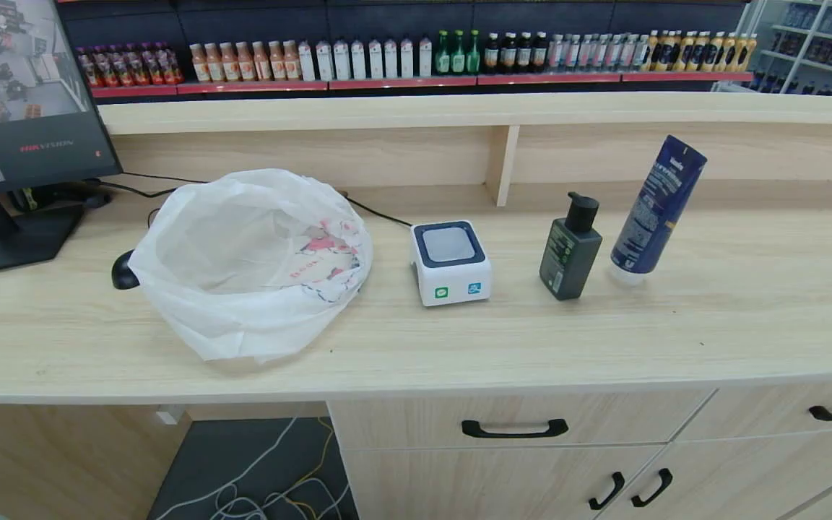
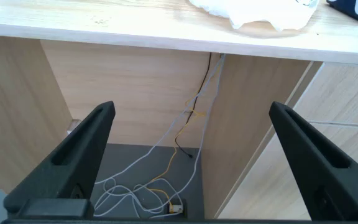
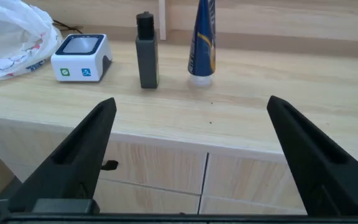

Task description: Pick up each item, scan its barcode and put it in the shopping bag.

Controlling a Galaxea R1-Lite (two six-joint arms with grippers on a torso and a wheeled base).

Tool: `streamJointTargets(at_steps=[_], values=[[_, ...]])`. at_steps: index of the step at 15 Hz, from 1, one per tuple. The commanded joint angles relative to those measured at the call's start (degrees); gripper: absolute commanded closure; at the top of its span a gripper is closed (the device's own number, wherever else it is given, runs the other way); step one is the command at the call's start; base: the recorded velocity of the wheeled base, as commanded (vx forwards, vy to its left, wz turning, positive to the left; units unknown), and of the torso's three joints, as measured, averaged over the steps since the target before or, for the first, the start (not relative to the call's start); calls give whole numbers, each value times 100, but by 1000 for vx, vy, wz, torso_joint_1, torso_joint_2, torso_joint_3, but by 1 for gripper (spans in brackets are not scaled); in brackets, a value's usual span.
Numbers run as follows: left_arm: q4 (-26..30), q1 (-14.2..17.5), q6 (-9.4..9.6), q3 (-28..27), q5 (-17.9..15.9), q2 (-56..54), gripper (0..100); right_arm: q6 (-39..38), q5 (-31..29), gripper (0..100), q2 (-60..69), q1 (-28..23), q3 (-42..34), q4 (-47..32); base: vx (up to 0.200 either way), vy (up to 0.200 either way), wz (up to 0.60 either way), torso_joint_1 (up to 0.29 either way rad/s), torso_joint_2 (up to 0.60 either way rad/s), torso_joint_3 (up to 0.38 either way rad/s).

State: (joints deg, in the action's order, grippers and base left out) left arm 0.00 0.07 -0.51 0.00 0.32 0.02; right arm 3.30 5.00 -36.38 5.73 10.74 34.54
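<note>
Closest in are the two black fingers (image 2: 79, 155) of the left gripper (image 2: 191, 115), spread wide apart with nothing between them, held low in front of the gap under the counter where loose cables (image 2: 166, 174) trail on the floor. The right gripper (image 3: 191, 109) is likewise splayed fully open and holds nothing; it sits before the counter's front edge above the drawers (image 1: 517, 426), clear of both items. On the pale wood counter (image 1: 459, 339) there are two items to scan, one scanner and one bag. The shopping bag (image 1: 250, 260), centre-left of the head view, is thin white plastic with red and blue print, its mouth slumped open and facing up. Just to its right, at the centre, stands the barcode scanner (image 1: 451, 261), a small white cube with a dark-rimmed window on top. Right of that stands one dark green pump bottle (image 1: 570, 249) with a black pump, upright. Near it, further right, one dark blue tube (image 1: 656, 209) stands on its pale cap. One black mouse (image 1: 123, 273) lies against the bag's left side, and one monitor (image 1: 19, 94) fills the upper left corner.
</note>
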Motion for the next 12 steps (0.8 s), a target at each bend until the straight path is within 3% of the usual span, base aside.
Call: streamJointTargets(at_steps=[1,8,12], values=[[0,1,-2,0,3,-2,0,179,1,0,-1434,315,16,906,0,0,0,0,0,0],[0,1,-2,0,3,-2,0,215,-87,0,-3974,886,350,3630,0,0,0,0,0,0],[0,1,-2,0,3,-2,0,30,-271,0,-4650,1229,657,4035,0,0,0,0,0,0]])
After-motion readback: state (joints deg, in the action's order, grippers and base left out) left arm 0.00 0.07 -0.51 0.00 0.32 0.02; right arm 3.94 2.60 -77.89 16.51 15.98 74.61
